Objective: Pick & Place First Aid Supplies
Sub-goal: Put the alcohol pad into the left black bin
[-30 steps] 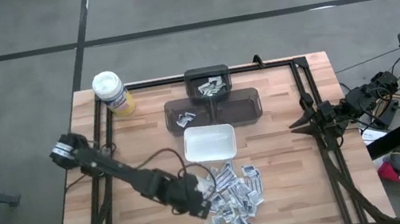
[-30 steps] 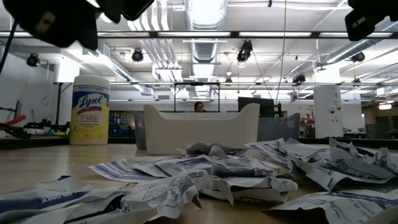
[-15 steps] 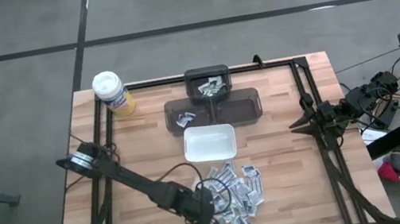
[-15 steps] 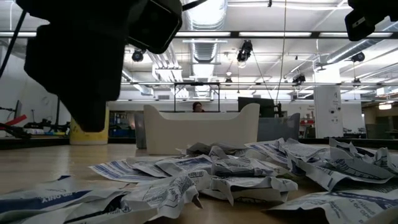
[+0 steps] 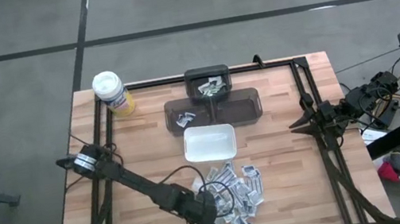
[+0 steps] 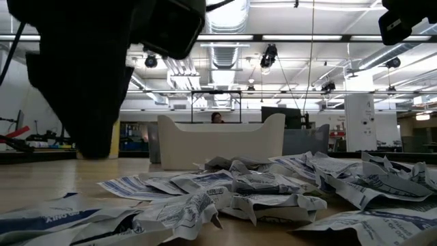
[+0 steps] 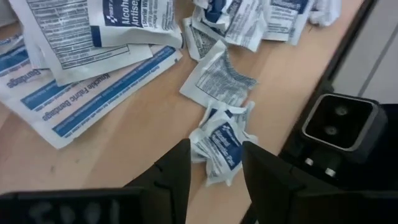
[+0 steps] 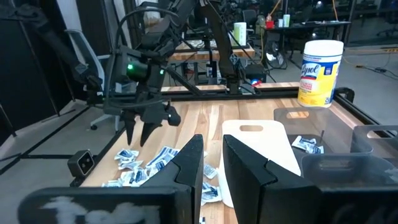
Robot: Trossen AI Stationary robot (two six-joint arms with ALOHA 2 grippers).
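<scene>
The left arm stretches across the table, its left gripper (image 7: 214, 163) pointing down over the near edge of the packets (image 5: 233, 191), fingers spread apart around one crumpled packet (image 7: 218, 143) that lies on the wood. The right gripper (image 5: 296, 123) waits at the table's right edge, fingers slightly parted and holding nothing. The white dish (image 5: 209, 143) is bare. Behind it, a dark tray (image 5: 244, 107) holds a couple of packets and a small dark bin (image 5: 208, 82) holds a few. One yellow canister (image 5: 112, 93) stands at the far left corner.
</scene>
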